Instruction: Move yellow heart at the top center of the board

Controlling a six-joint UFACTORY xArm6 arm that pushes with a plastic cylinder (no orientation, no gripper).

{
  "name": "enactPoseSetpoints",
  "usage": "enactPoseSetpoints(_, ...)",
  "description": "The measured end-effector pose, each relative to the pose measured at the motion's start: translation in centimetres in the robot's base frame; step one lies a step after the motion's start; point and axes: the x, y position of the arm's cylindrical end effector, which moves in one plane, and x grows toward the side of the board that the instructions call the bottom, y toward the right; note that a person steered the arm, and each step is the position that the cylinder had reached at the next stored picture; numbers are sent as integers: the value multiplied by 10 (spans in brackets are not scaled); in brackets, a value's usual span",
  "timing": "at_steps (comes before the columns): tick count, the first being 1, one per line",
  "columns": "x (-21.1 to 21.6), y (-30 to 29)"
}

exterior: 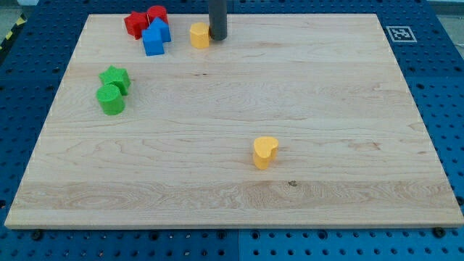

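Note:
A yellow heart [265,151] stands on the wooden board [232,188], a little right of centre and toward the view's bottom. My tip [217,38] is near the view's top centre, far from the heart. It touches or nearly touches the right side of a second yellow block [199,34], whose shape looks roughly hexagonal.
At the view's top left sit a red star-like block [135,23], a red round block [157,14], a blue cube and a blue triangular block [155,38], clustered together. At the left are a green star [116,77] and a green cylinder [111,100]. A marker tag [399,32] is at the top right corner.

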Motion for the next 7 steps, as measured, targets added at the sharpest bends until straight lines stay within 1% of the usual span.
enactPoseSetpoints(3, 3, -53)
enactPoseSetpoints(4, 7, -34)
enactPoseSetpoints(5, 49, 14)
enactPoseSetpoints(6, 116, 23)
enactPoseSetpoints(7, 188, 17)
